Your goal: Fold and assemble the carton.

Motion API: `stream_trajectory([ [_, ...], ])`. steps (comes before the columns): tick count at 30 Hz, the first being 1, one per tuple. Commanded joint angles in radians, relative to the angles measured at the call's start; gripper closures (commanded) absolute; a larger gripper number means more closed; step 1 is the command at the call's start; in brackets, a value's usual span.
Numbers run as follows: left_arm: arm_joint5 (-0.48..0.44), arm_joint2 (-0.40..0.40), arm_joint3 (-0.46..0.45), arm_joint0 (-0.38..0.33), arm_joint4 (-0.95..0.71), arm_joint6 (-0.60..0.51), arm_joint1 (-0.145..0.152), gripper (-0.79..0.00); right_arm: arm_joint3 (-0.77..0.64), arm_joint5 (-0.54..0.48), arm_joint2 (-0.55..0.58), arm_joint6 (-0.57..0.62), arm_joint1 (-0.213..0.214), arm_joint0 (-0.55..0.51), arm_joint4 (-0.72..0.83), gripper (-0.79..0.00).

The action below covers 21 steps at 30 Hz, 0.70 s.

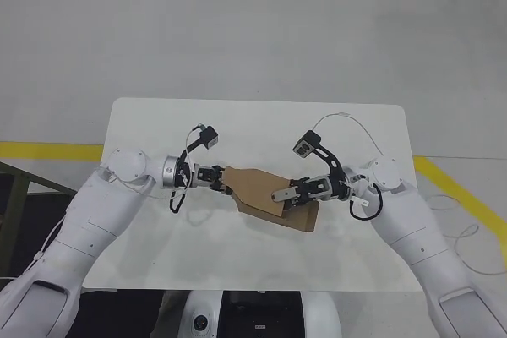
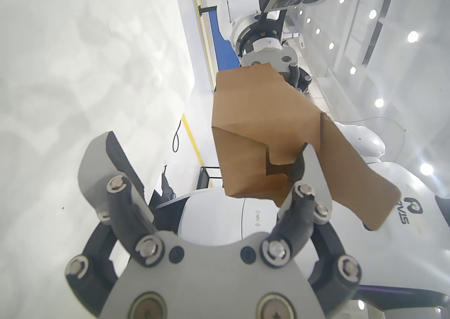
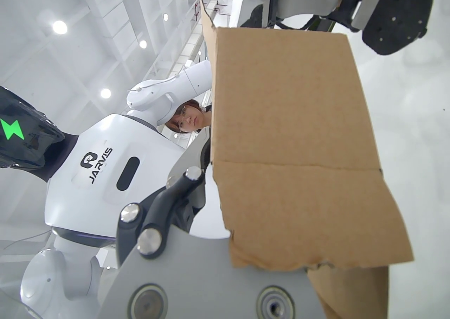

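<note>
Right tool is clamped on the carton at its 3 o'clock end, over the table centre. Left tool spread apart at 9 o'clock. Body half-opened, flaps loose; judged: squaring and closing remain.

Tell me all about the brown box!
The brown cardboard carton is plain, creased and only half folded, its flaps loose, one edge ragged. It sits over the middle of the white table, between both arms. The right gripper clamps one end; the open left gripper touches a flap at the other.
</note>
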Motion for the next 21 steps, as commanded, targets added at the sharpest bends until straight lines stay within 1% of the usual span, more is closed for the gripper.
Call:
stream_trajectory([
  [1, 0.004, -0.012, 0.001, 0.011, -0.012, -0.010, 0.003, -0.785, -0.002, 0.001, 0.002, 0.001, 0.001, -0.002, 0.000, 0.000],
  [8, -0.005, -0.069, 0.006, 0.050, -0.077, -0.058, 0.015, -0.785, -0.002, 0.000, 0.013, 0.000, 0.003, -0.009, -0.001, 0.000],
  [10, -0.017, -0.085, -0.002, 0.062, -0.093, -0.087, 0.019, -0.785, 0.004, -0.006, 0.020, -0.006, 0.004, -0.012, -0.002, 0.000],
  [14, -0.058, -0.094, -0.040, 0.087, -0.068, -0.189, 0.028, -0.785, 0.016, -0.020, 0.033, -0.020, 0.006, -0.017, 0.006, 0.000],
  [17, -0.058, -0.100, -0.056, 0.096, -0.035, -0.190, 0.032, -0.785, 0.016, -0.022, 0.037, -0.022, 0.005, -0.018, 0.007, 0.000],
  [21, -0.054, -0.097, -0.068, 0.091, 0.007, -0.142, 0.030, -0.785, 0.010, -0.020, 0.035, -0.020, 0.004, -0.018, 0.006, 0.000],
])
